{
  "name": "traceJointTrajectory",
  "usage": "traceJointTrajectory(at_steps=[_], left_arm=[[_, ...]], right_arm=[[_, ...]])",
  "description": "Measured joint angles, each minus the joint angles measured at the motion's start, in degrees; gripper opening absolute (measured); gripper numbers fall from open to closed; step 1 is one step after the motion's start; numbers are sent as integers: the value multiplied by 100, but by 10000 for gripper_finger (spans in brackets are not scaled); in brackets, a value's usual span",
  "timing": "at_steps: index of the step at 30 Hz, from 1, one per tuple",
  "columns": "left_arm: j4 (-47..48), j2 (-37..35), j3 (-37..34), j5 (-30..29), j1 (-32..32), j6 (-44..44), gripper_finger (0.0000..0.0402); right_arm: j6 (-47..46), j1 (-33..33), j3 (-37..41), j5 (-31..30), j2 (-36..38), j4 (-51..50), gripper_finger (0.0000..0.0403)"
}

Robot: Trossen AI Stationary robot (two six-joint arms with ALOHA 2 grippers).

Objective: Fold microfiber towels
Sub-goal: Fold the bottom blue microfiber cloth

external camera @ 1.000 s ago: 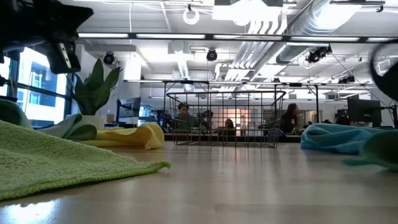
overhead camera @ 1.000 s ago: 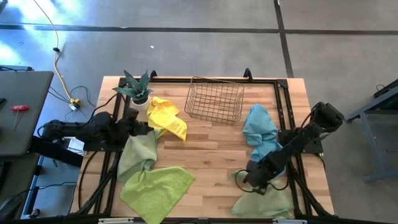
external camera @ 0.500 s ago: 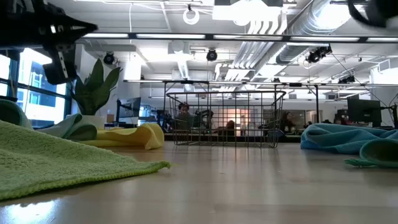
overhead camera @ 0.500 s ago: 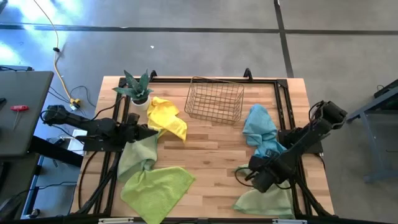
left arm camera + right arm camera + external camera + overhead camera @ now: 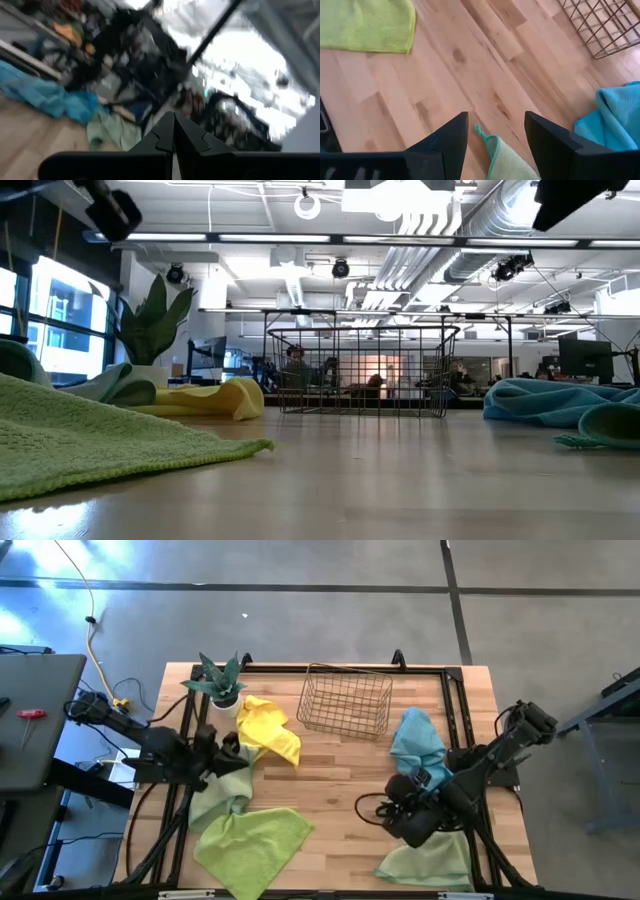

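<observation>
The right gripper (image 5: 496,131), fingers spread and empty, is hovering over a corner of the pale sage towel (image 5: 512,162) near the table's right front; it has just risen away from it, while the left gripper (image 5: 222,752) is moving, pressed together

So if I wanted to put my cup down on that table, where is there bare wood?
The widest bare patch is the table middle, between the yellow towel, wire basket, light blue towel and lime green towel. The left edge, around the plant, is crowded.
</observation>
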State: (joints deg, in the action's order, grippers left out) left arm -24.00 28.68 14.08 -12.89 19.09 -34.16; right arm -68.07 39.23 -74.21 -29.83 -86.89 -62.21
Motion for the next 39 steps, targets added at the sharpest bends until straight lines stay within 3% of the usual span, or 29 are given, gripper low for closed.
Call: traceJointTrajectory(at_steps=[6, 13, 19, 24, 32, 39], left_arm=[[1124, 1240, 888, 358, 522, -396, 1], [2842, 2902, 1957, 516, 1095, -798, 1], [4212, 4198, 2346, 864, 1417, -743, 1], [3914, 5029, 2505, 1406, 1602, -615, 1], [3795, 6169, 3061, 1349, 1855, 309, 0], [4487, 6831, 3397, 1175, 2032, 1085, 0]], right_arm=[[-2, -219, 118, 397, 0, -13, 188], [105, -250, 120, 392, 0, -8, 188], [150, -250, 122, 359, 0, -8, 188], [107, -250, 122, 291, -1, 13, 188], [106, -249, 124, 149, -2, 357, 188], [105, -248, 124, 9, -4, 626, 188]])
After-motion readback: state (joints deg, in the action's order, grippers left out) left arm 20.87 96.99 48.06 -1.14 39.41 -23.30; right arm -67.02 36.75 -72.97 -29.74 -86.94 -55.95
